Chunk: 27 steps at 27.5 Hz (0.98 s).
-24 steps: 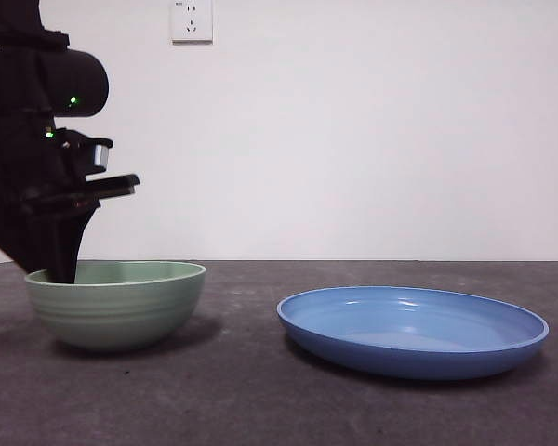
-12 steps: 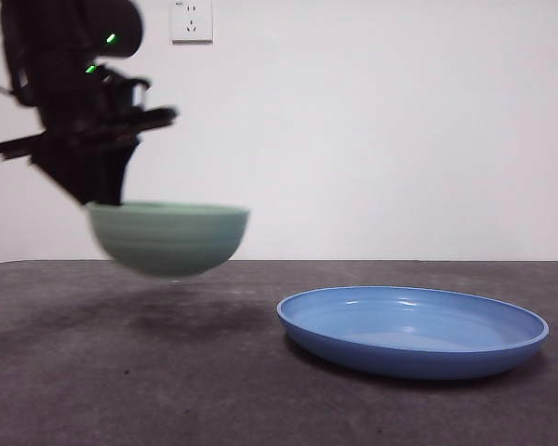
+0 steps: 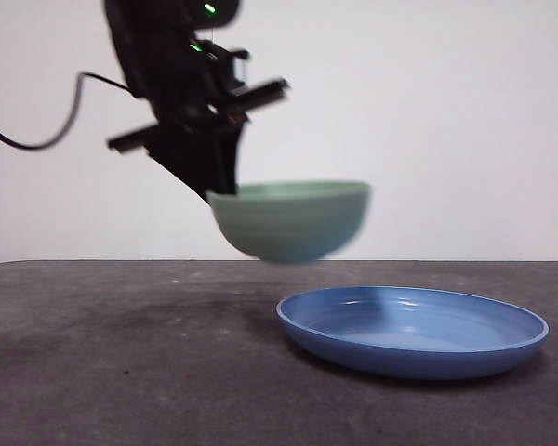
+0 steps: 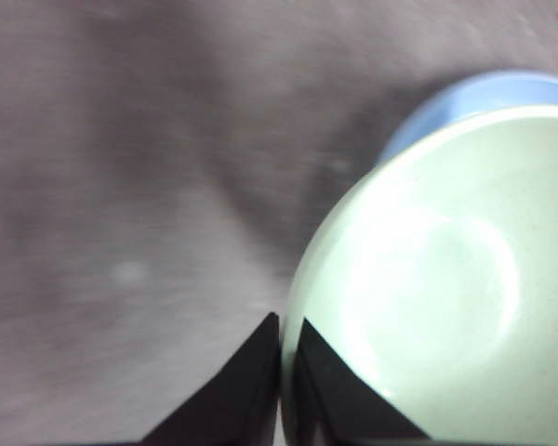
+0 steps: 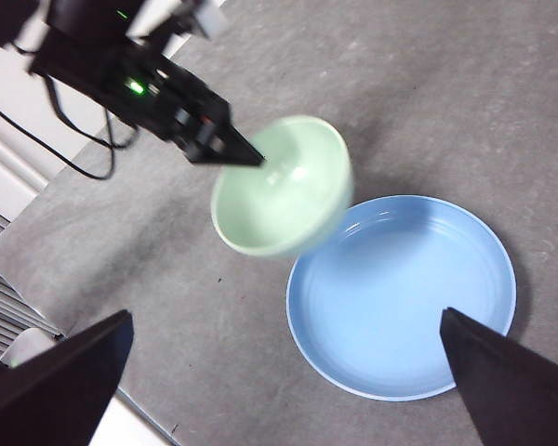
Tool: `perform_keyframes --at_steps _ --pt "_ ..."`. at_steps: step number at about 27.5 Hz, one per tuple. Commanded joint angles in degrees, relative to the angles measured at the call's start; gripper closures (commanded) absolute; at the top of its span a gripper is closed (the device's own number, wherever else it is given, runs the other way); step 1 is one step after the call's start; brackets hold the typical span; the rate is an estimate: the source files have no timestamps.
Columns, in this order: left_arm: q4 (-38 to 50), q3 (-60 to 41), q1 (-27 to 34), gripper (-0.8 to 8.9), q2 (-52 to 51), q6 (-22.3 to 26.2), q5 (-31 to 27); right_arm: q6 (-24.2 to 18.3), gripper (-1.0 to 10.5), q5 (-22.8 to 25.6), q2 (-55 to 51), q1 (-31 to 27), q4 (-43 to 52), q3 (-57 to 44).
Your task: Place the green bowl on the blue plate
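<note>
**Green bowl held in the air beside the blue plate**

Green bowl point(image 3: 290, 221), from the front, looks to us pale mint, round, with faint horizontal ridges on its outside, slightly blurred. It hangs clear of the dark, grainy counter point(image 3: 130, 372), above and just left of the blue plate point(image 3: 412, 330), a wide, shallow, glossy disc with a raised rim. The left hand point(image 3: 219, 190) grips the bowl's left rim from above.

In the left wrist view we see the hand's two black jaws pinched on the bowl's point(image 4: 437, 288) rim, one inside, one outside; its interior is smooth, and a sliver of the plate point(image 4: 474, 93) peeks past it.

From the right wrist we see the bowl point(image 5: 281, 186) overlapping the plate's point(image 5: 405, 297) edge, while the right hand point(image 5: 288, 395) is spread wide, gripping nothing.
</note>
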Motion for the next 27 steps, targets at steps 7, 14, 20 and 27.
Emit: perform_keyframes --at_steps 7,14,20,27 --pt "0.17 10.36 -6.01 7.99 11.82 -2.54 0.22 -0.24 3.4 -0.07 0.17 0.15 0.42 0.9" --pt "0.68 13.25 -8.26 7.99 17.31 -2.93 0.24 -0.24 3.4 -0.07 0.17 0.15 0.42 0.9" --pt "1.16 13.25 -8.63 7.93 18.18 -2.93 0.33 -0.24 3.4 -0.07 0.17 0.15 0.42 0.9" --pt "1.42 13.27 -9.01 7.75 18.18 -2.93 0.33 -0.24 3.4 -0.07 0.17 0.15 0.39 0.9"
